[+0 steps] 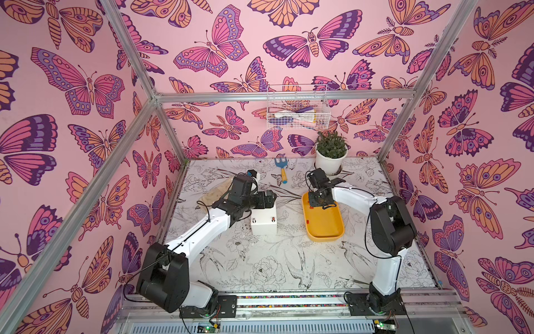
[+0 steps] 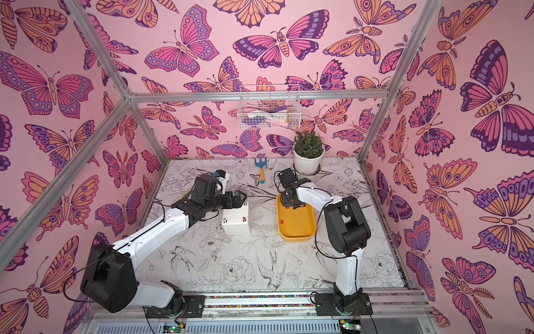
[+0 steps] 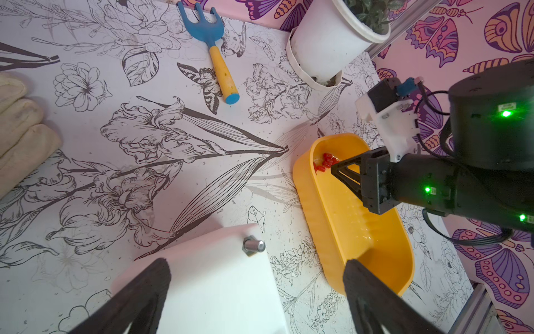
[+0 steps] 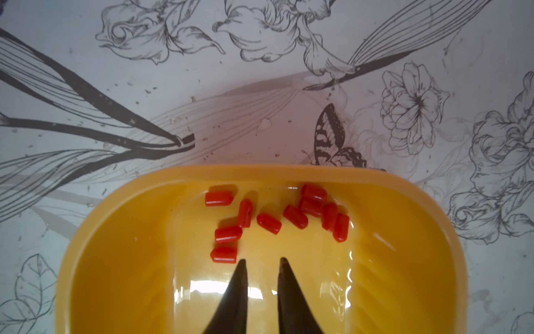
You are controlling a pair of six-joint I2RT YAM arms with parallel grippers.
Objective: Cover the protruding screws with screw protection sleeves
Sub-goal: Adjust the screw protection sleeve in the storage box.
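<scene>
- The right jaws stand narrow and empty, low inside the yellow tray [image 4: 260, 170], tips just short of the red sleeves [image 4: 268, 222].
- The nearest sleeve [image 4: 224, 254] lies just beside one tip; best to centre over a lone one and pinch lightly across its width, lest it squirt away.
- The left jaws gape wide, flanking the white box [image 3: 219, 283], gripping nothing.
- A bare screw [image 3: 253, 245] stands at the box's corner, apart from the tray.

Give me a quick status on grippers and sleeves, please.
Left gripper open over white cube-like box; one silvery metal screw bare. Right gripper narrowly open, empty, over oval yellow plastic tray, short of tiny red rubbery sleeves. Nothing blocking.
</scene>
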